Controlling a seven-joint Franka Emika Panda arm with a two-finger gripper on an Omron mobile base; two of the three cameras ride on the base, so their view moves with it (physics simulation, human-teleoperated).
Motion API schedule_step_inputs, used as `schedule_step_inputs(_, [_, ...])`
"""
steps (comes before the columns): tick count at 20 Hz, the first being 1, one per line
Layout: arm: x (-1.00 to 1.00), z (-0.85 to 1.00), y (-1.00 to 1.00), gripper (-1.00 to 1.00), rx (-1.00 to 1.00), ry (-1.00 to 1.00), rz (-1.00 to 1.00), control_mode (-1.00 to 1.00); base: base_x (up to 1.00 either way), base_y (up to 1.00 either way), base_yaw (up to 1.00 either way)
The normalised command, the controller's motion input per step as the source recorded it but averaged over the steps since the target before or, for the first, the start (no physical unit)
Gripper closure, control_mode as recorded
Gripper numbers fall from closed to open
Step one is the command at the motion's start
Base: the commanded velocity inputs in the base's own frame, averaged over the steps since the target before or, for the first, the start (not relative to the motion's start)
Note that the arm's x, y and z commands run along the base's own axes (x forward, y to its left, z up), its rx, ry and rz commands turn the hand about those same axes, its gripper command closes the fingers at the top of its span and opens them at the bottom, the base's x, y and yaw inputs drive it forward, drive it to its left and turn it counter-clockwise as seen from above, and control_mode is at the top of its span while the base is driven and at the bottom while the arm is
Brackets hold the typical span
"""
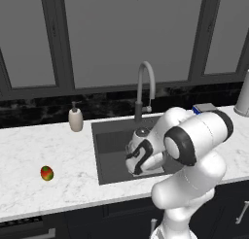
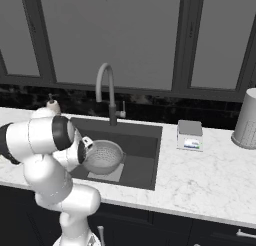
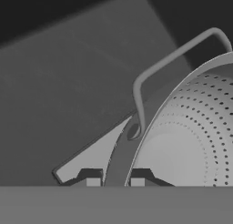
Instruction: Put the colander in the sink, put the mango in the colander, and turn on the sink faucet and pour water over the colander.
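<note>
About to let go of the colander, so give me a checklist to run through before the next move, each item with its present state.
1. Jaws closed on the colander wall: ok, the hand view shows the gripper pinching the rim.
2. Colander over the sink basin: ok, it sits inside the basin outline in the right base view.
3. Colander resting on the basin floor: cannot tell, it looks tilted and may hang above the bottom.
4. Mango free to pick: ok, it lies alone on the counter left of the sink.
5. Sink faucet off: ok, no stream is visible.
</note>
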Motion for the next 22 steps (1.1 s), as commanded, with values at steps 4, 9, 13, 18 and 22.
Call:
schedule_step_inputs(4, [0.57, -0.28, 0.00, 1.00, 0.00, 0.00, -0.06, -1.00, 0.00, 0.00, 0.00])
schedule_step_inputs(9, [0.53, -0.27, 0.00, 1.00, 0.00, 0.01, -0.03, -1.00, 0.00, 0.00, 0.00])
schedule_step_inputs(13, [0.40, -0.36, 0.00, 1.00, 0.00, 0.03, -0.01, -1.00, 0.00, 0.00, 0.00])
schedule_step_inputs(18, [0.20, -0.35, 0.00, 1.00, 0.00, 0.09, -0.01, -1.00, 0.00, 0.00, 0.00])
schedule_step_inputs(22, [0.00, -0.01, 0.00, 1.00, 0.00, 0.06, 0.00, -1.00, 0.00, 0.00, 0.00])
